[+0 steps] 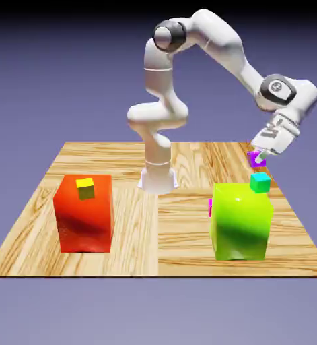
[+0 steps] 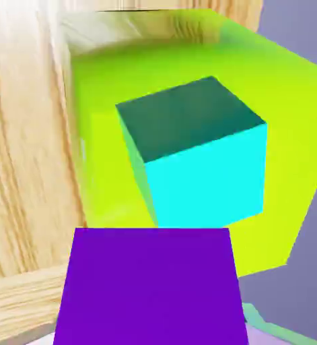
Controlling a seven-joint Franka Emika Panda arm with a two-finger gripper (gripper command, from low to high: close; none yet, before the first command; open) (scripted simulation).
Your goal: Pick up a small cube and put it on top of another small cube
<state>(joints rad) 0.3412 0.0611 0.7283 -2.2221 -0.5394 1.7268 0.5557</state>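
Simply purple (flat-faced) small cube [image 2: 151,290].

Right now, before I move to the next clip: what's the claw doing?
Claw: closed, holding the small purple cube.

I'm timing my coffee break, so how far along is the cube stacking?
Roughly midway: the purple cube is already picked up, held in the gripper above the tabletop. The teal cube sits on the green block with nothing on it. Left to do: set purple on teal and let go.
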